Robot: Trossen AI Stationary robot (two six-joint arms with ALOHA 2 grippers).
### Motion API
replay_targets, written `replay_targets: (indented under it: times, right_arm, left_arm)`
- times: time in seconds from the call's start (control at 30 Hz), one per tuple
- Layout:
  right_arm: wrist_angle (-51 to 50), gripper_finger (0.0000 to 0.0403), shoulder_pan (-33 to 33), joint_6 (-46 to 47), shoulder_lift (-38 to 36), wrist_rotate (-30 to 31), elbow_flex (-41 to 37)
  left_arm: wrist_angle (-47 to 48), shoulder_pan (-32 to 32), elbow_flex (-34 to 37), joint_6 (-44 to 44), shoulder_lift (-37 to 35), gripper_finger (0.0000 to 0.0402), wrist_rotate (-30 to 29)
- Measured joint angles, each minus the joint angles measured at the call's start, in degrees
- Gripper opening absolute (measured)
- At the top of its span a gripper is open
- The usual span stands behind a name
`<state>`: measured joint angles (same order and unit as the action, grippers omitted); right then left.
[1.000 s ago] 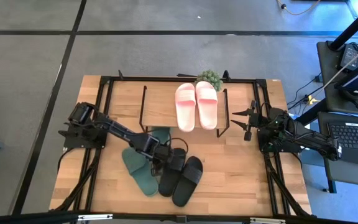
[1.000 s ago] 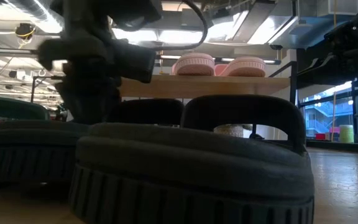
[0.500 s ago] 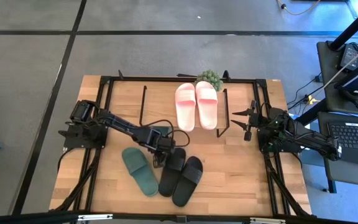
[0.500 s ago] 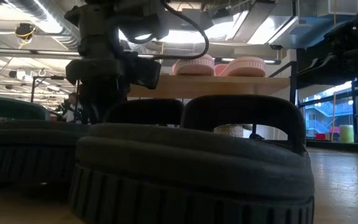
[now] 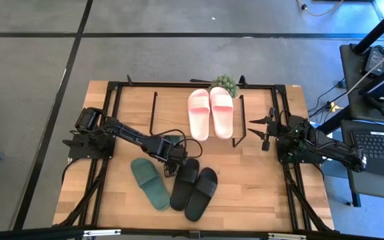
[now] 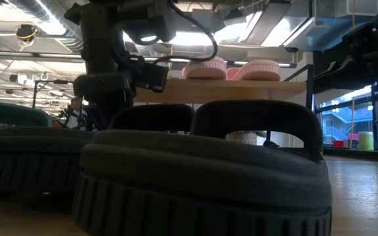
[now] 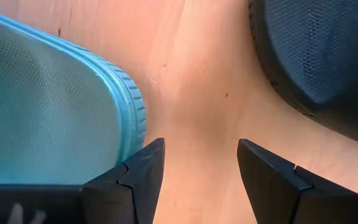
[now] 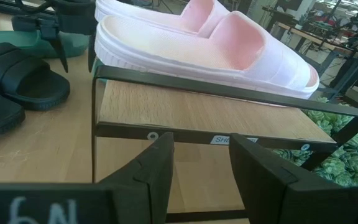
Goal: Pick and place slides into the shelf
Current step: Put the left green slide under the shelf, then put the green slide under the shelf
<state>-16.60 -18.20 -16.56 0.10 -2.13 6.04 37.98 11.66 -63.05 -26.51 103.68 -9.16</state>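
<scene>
Two pale pink slides (image 5: 210,113) lie side by side on the shelf (image 5: 172,110), soles down on its wooden top. A dark green slide (image 5: 150,183) and two black slides (image 5: 193,188) lie on the table nearer the front. Another green slide (image 5: 173,141) shows partly under my left arm. My left gripper (image 5: 178,163) points down, open, over bare wood between a green slide's rounded end (image 7: 61,112) and a black slide (image 7: 319,56). My right gripper (image 8: 201,168) waits open at the table's right side, level, facing the shelf.
A small green plant (image 5: 224,83) stands behind the shelf. A black metal frame (image 5: 112,93) runs around the table. In the low view a black slide (image 6: 202,177) fills the foreground. Bare wood lies at the front right (image 5: 259,187).
My left gripper has swung a little toward the table's far edge and right, and turned, staying open. It now leaves the front green slide uncovered in the high view. The slides have stayed in place.
</scene>
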Motion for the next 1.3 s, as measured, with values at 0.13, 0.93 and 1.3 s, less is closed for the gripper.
replay_targets:
  times: [0.13, 0.93, 1.3]
  right_arm:
    - [0.0, 0.0157, 0.0, 0.0, -0.01, -0.02, 0.0]
    - [-0.04, 0.0157, 0.01, 0.0, -0.01, 0.0, 0.0]
    - [0.0, 0.0157, 0.01, 0.0, 0.02, 0.0, 0.0]
  left_arm:
    - [-0.07, 1.56, -0.02, -1.23, -2.07, 0.0195, 2.56]
    - [4.91, 24.38, -0.1, -27.77, -16.24, 0.0195, -13.23]
    - [26.03, 25.85, -10.07, -41.3, -3.2, 0.0195, -8.59]
